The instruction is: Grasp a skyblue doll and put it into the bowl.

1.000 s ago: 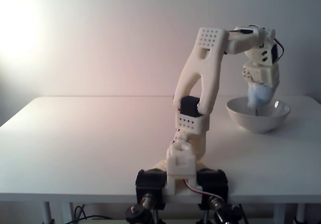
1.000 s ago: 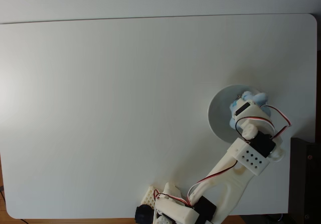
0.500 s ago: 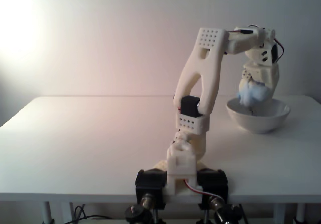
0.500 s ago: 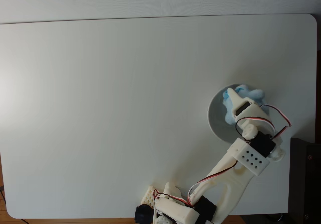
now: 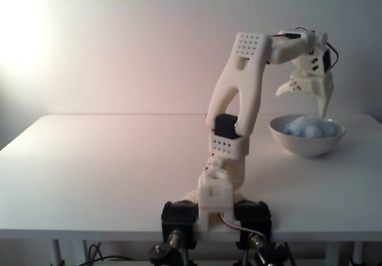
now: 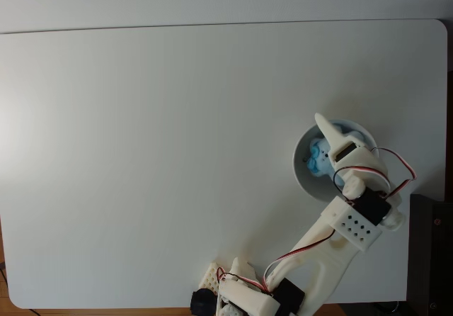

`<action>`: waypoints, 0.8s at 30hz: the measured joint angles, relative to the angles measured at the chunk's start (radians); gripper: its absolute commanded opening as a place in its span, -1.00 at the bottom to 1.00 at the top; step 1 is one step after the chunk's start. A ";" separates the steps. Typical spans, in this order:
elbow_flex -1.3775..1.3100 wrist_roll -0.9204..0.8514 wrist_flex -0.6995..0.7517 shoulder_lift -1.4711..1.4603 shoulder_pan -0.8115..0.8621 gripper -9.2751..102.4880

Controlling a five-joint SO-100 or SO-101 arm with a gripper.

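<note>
The skyblue doll (image 5: 309,127) lies inside the off-white bowl (image 5: 307,145) at the right of the table, its top showing just above the rim. My gripper (image 5: 302,104) hangs open above the bowl with nothing between its fingers; one finger (image 5: 286,89) is splayed out to the left. From above, the doll (image 6: 316,159) shows in the left part of the bowl (image 6: 300,168), partly covered by the wrist. There the open gripper (image 6: 331,133) sits over the bowl, one pointed finger (image 6: 322,125) reaching towards the far rim.
The white arm's base (image 5: 216,209) is clamped at the table's near edge. The bowl stands close to the table's right edge (image 6: 444,82). A dark object (image 6: 430,252) sits beyond that edge. The wide white tabletop (image 6: 156,153) stretches to the left.
The gripper opened and let go of the doll, which dropped from between the fingers into the bowl. The gripper also shifted slightly sideways above the rim.
</note>
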 measured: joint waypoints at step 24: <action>-0.026 -0.002 0.002 0.380 -0.216 -0.80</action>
